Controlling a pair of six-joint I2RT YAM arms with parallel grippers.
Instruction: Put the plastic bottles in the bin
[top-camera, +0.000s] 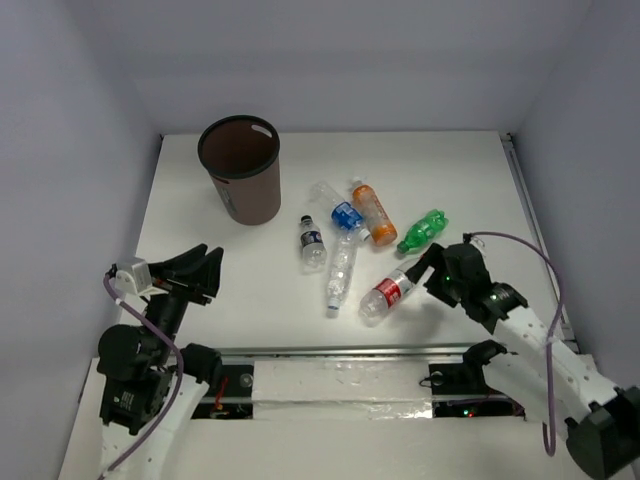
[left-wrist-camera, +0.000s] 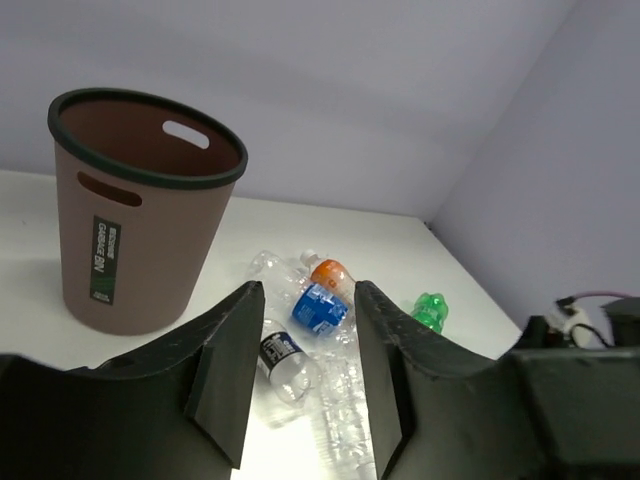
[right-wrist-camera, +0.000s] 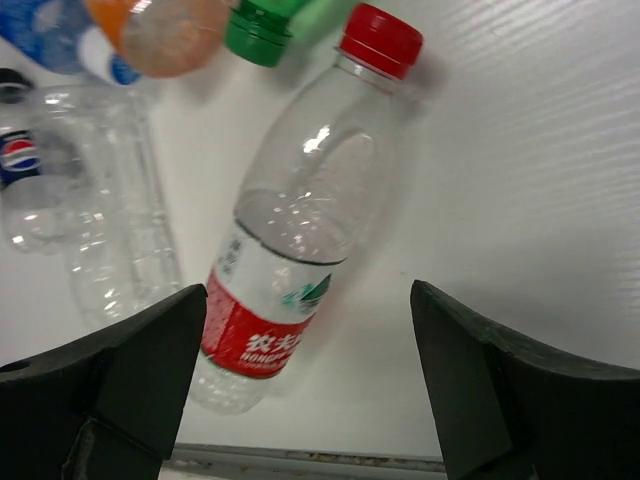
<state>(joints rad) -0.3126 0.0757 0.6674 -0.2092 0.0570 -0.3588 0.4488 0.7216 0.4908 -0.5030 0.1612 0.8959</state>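
right fingers wide around bottle, left fingers empty

Robot lab, white table, bare walls

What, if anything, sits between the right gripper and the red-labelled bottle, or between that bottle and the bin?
Nothing blocks the right gripper: its open fingers flank the red-labelled bottle. Along the table toward the bin lie the plain clear bottle and dark-labelled bottle.
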